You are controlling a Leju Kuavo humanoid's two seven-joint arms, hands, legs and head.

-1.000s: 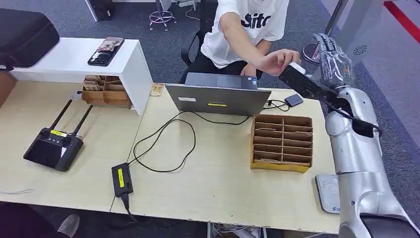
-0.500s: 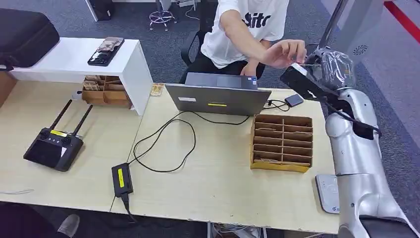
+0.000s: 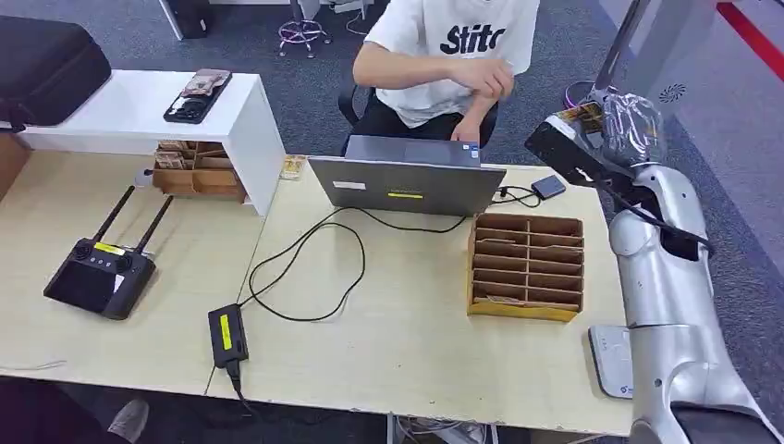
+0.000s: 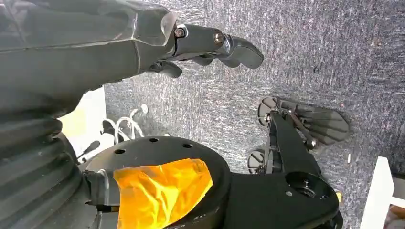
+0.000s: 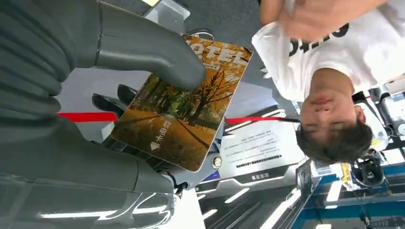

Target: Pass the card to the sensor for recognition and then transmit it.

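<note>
Card (image 5: 184,102), printed with autumn trees and the word HOTEL, sits in the right hand (image 5: 143,95): the thick grey thumb presses on its face and the darker fingers (image 5: 107,102) lie behind it, so the hand holds it firmly. In the head view the right hand (image 3: 618,125) is raised past the far right corner of the counter (image 3: 388,333), with the card (image 3: 584,115) showing as a small yellow-brown patch just beside a black block on the wrist. A person (image 3: 453,46) in a white shirt sits behind the laptop (image 3: 407,180), one hand (image 3: 481,76) drawn in to the chest, well apart from the card. A cardboard sorter (image 3: 527,266) stands on the counter near the right arm, and a white sensor pad (image 3: 612,361) lies at the near right edge. The left hand (image 4: 210,45) hangs over grey carpet, its fingers (image 4: 239,47) loosely curled with nothing in them.
</note>
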